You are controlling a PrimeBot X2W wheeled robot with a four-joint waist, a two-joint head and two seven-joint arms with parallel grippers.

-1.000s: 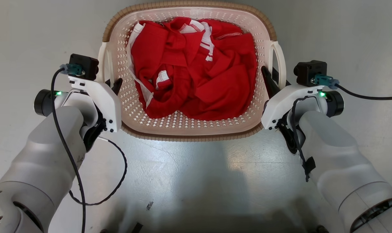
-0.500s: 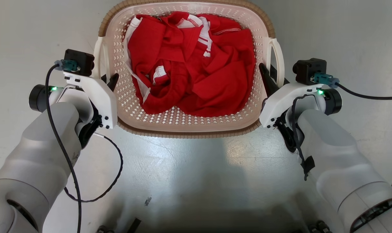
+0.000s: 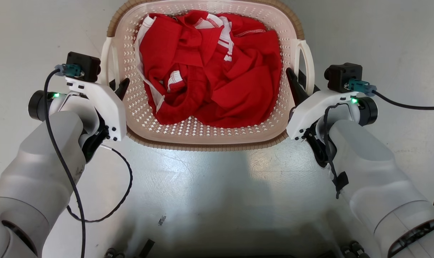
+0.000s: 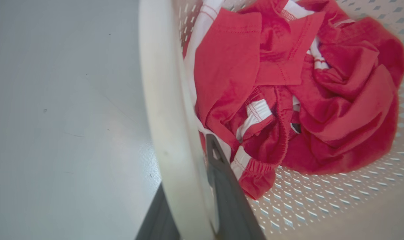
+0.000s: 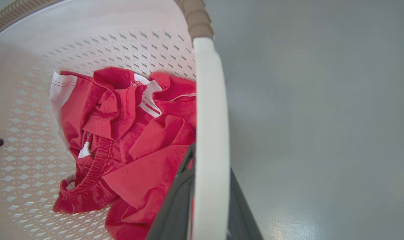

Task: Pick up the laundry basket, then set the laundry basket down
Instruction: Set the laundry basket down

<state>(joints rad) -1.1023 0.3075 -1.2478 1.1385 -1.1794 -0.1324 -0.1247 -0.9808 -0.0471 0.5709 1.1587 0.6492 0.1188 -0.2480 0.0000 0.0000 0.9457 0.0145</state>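
Observation:
The laundry basket (image 3: 202, 145), cream perforated plastic with a brown woven-look rim, sits between my two arms in the head view and holds crumpled red and white clothing (image 3: 210, 71). My left gripper (image 3: 116, 86) is shut on the basket's white left loop handle (image 3: 106, 61). In the left wrist view that handle (image 4: 165, 110) runs between the dark fingers (image 4: 222, 173). My right gripper (image 3: 299, 84) is shut on the right loop handle (image 3: 308, 61), which passes between its fingers (image 5: 182, 186) as a white bar (image 5: 210, 116). The basket's underside is hidden.
A glossy grey floor (image 3: 217, 186) surrounds the basket on all sides. A black cable (image 3: 127, 179) loops down from my left wrist. A small dark scrap (image 3: 161, 219) lies on the floor near my base at the bottom edge.
Both grippers and the basket have shifted up the head view and the basket looks slightly larger. The left arm appears a little further left in the view. Both grips are unchanged.

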